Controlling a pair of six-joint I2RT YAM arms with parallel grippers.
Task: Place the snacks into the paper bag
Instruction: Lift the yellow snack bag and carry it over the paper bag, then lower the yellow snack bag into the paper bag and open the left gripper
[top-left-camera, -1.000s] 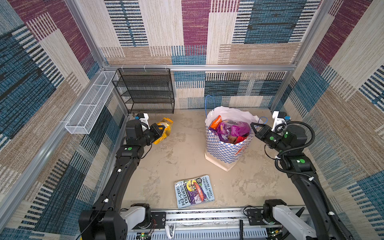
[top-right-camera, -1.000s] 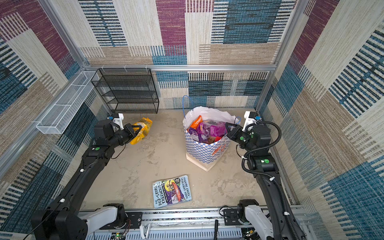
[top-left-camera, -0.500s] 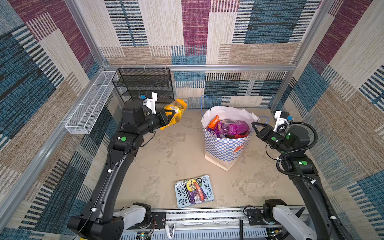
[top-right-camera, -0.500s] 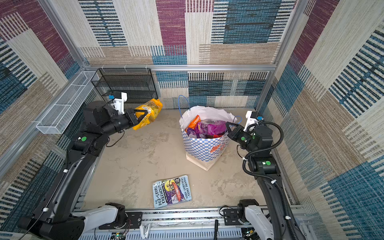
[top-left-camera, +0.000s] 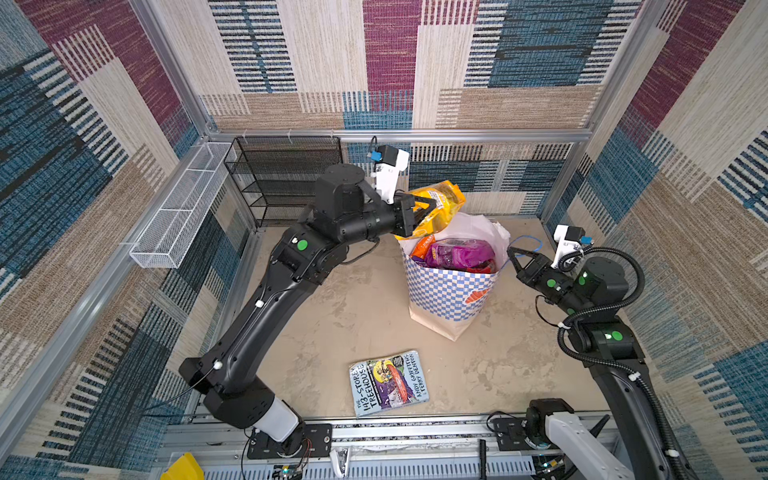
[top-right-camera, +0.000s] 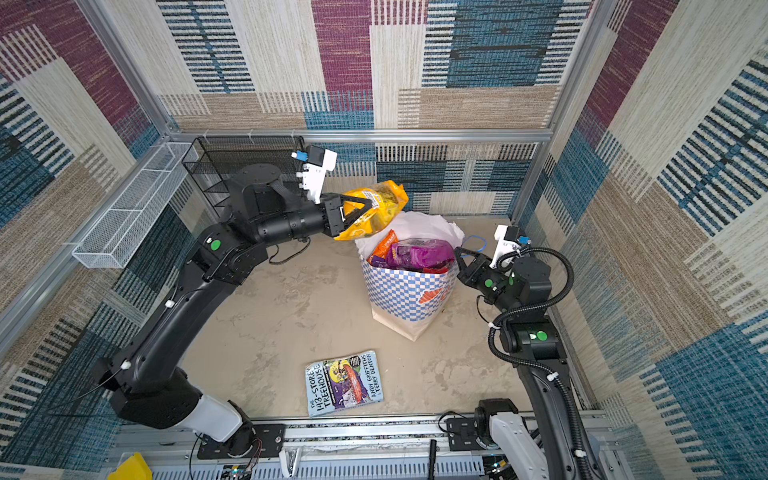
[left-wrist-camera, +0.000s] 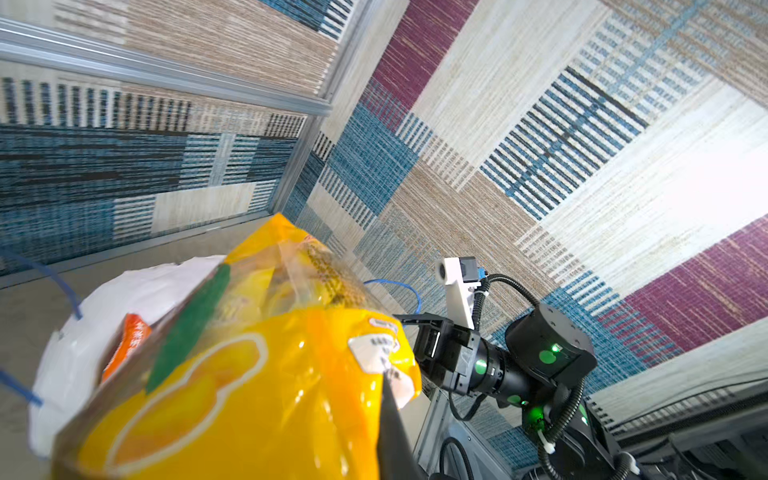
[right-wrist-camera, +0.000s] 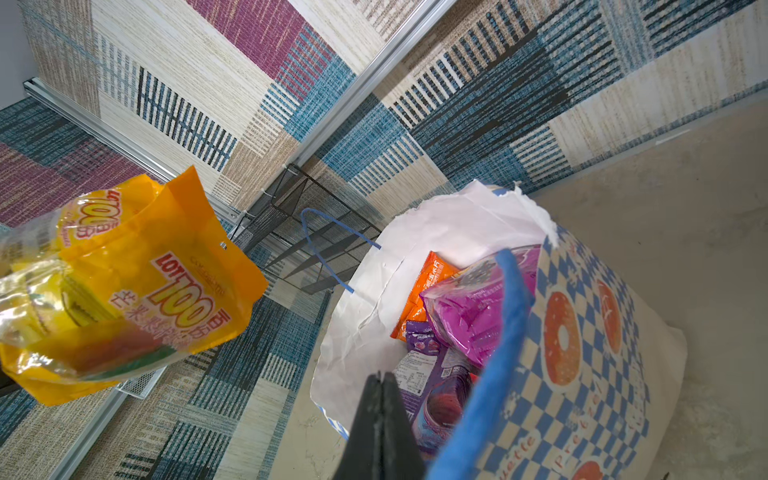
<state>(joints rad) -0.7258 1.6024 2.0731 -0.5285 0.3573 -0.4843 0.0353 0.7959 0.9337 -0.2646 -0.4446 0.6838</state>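
Note:
The tall paper bag (top-left-camera: 449, 291) (top-right-camera: 407, 291) with a blue-and-white checkered band stands open on the floor. Inside it lie several snacks, among them a purple packet (top-left-camera: 461, 253) (right-wrist-camera: 478, 316) and an orange packet (top-left-camera: 422, 245) (right-wrist-camera: 428, 282). My left gripper (top-left-camera: 430, 208) (top-right-camera: 368, 205) is shut on a yellow snack packet (top-left-camera: 440, 199) (left-wrist-camera: 249, 395) (right-wrist-camera: 124, 291), held in the air above the bag's far-left rim. My right gripper (top-left-camera: 512, 250) (right-wrist-camera: 380, 382) is shut, its fingers pressed flat together at the bag's right rim. The blue cord handle (right-wrist-camera: 503, 332) runs beside them.
A blue illustrated book (top-left-camera: 388, 382) lies flat on the floor near the front rail. A black mesh rack (top-left-camera: 286, 178) stands against the back wall, behind my left arm. A white wire basket (top-left-camera: 183, 208) hangs on the left wall.
My left arm has lifted the yellow packet off the floor and carried it right, up to the bag's rim. My right gripper has stayed shut by the bag's right rim.

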